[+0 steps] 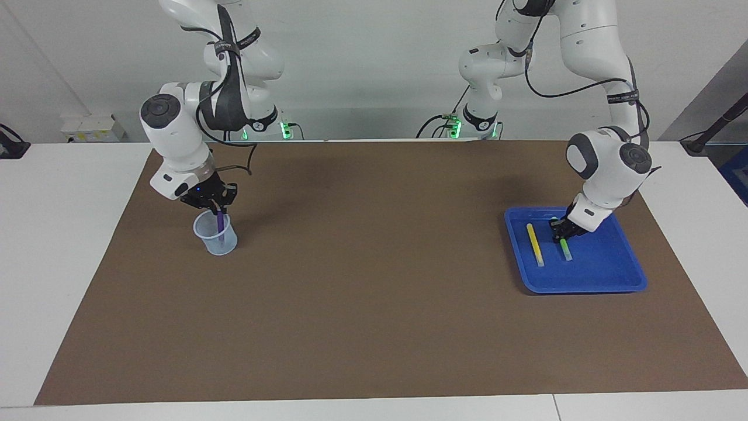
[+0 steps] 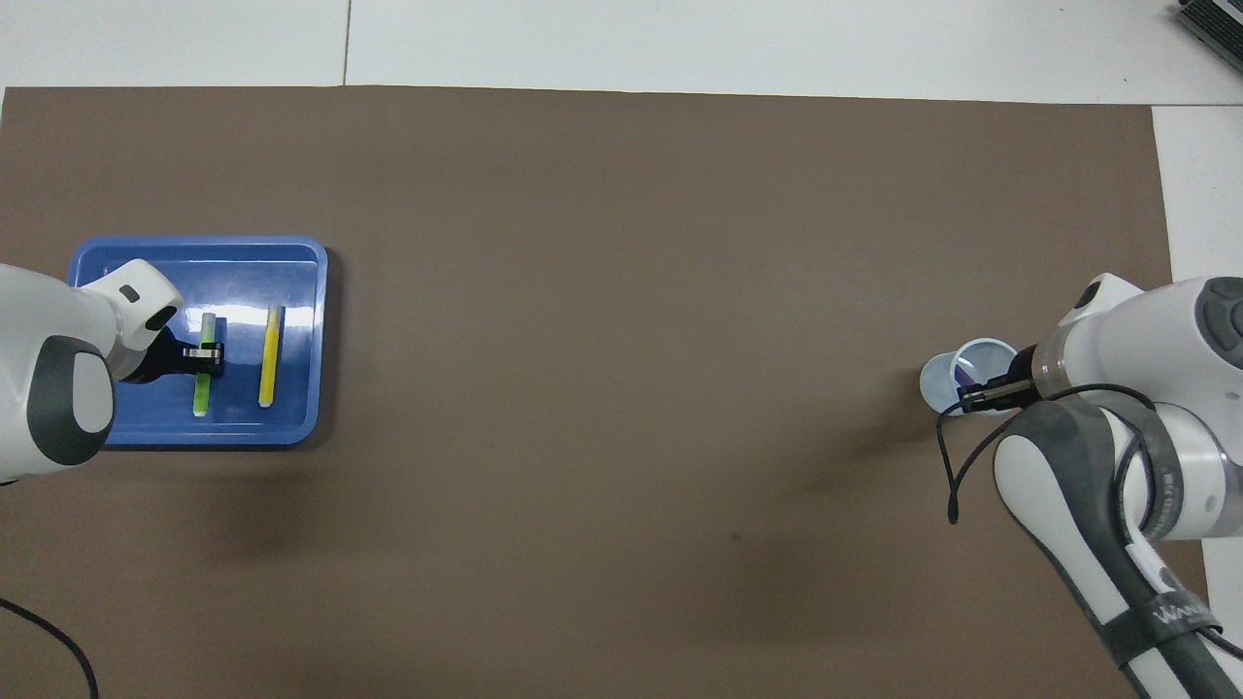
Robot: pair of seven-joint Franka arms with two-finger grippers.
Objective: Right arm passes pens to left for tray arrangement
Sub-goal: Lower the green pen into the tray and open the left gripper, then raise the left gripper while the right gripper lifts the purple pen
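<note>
One pen left: purple pen (image 1: 220,223) stands near-upright in the cup (image 1: 215,233), its top pinched in the right gripper (image 1: 214,206)'s closed jaws directly above; left gripper (image 1: 561,232) clamps the green pen (image 1: 565,248) low in the tray (image 1: 584,285).

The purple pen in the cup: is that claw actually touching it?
Touching. In the facing view the right end effector is shut on the purple pen's top, whose lower end stands in the cup.

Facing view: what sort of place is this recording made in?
Most likely a robotics lab bench: two white Franka arms mounted at a white table covered by a brown mat, holding only staged props, a blue tray with pens and a translucent cup.
</note>
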